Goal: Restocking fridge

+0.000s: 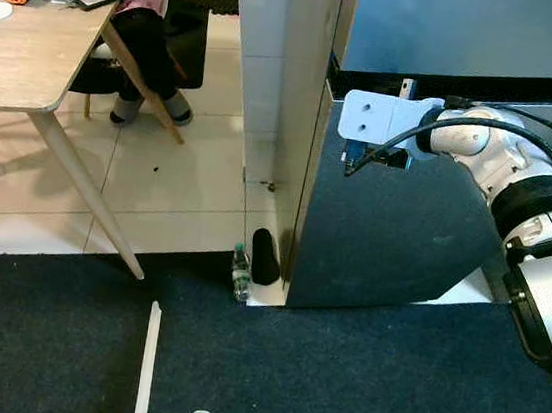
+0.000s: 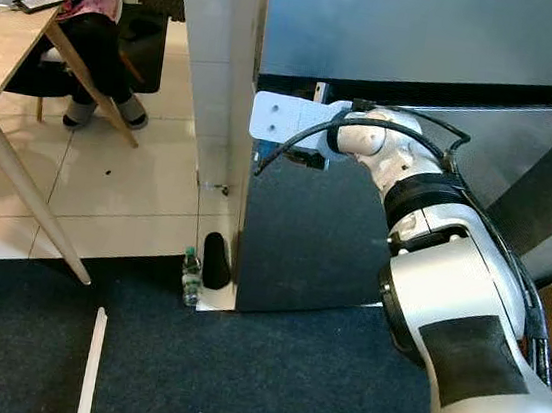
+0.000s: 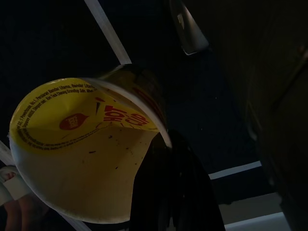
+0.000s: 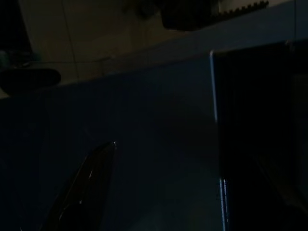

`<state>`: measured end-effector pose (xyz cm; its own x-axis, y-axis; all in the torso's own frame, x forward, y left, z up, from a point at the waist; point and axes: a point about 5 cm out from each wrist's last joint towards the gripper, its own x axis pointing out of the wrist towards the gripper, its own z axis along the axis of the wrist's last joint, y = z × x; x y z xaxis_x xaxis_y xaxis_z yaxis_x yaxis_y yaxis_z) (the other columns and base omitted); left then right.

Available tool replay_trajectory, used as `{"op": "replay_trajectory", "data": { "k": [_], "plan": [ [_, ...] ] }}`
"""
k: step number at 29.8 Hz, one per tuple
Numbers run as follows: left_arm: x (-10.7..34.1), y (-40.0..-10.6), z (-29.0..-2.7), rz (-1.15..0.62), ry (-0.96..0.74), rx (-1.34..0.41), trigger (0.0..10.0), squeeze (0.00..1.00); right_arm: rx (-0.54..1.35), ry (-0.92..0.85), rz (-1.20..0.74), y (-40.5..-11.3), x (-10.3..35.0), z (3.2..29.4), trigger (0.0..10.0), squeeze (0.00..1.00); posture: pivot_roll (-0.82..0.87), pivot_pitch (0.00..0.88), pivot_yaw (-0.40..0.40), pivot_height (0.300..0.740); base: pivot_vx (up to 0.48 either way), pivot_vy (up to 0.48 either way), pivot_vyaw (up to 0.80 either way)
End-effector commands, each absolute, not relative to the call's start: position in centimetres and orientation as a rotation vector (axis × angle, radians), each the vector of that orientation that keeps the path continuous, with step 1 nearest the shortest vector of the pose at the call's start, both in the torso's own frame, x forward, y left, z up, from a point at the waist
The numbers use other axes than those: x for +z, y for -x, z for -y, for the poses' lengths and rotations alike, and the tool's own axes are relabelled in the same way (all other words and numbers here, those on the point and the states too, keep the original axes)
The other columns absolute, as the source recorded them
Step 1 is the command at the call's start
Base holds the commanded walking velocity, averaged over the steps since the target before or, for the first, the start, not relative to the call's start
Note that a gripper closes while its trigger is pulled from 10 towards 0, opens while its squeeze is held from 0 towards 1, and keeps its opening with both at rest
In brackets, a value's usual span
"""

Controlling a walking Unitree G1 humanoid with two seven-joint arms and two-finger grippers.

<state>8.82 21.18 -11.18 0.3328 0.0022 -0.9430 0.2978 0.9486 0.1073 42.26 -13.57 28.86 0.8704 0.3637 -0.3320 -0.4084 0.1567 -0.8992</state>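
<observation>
One yellow-lidded cup (image 3: 77, 159), two bottles (image 1: 240, 274)

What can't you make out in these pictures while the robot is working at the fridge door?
- Fridge interior: hidden behind the dark fridge door in both eye views.
- Right claw: its fingertips are hidden behind the white wrist bracket at the door's edge; the right wrist view is too dark.
- Yellow-lidded cup: the left wrist view is dark, its finest lid print too small to read.
</observation>
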Motion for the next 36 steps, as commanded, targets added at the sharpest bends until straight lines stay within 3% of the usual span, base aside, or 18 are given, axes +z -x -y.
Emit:
{"op": "replay_trajectory", "data": {
  "k": [1, 17, 18, 36],
  "plan": [
    [-11.6, -6.7, -21.0, -1.283, -0.289, -0.228, 10.0, 0.0, 0.542, 1.34, -0.072, -42.3, 28.6, 13.7, 10.0, 0.0, 0.02, 0.229, -0.018, 0.74, 0.0, 0.0, 0.0],
    [-11.7, -5.9, -21.1, -1.291, -0.296, -0.242, 10.0, 0.0, 0.659, 1.535, -0.215, -42.0, 26.1, 13.6, 10.0, 0.0, 0.02, 0.267, -0.018, 0.74, 0.0, 0.0, 0.0],
    [-11.7, -5.9, -21.1, -1.289, -0.296, -0.243, 10.0, 0.0, 0.75, 1.57, -0.298, -41.6, 25.1, 14.0, 10.0, 0.0, 0.02, 0.274, -0.017, 0.74, 0.0, 0.0, 0.0],
    [-11.6, -6.0, -21.3, -1.285, -0.309, -0.251, 10.0, 0.0, 0.99, 1.516, -0.538, -40.4, 24.8, 15.8, 10.0, 0.0, 0.02, 0.261, -0.015, 0.74, 0.0, 0.0, 0.0]
  ]
}}
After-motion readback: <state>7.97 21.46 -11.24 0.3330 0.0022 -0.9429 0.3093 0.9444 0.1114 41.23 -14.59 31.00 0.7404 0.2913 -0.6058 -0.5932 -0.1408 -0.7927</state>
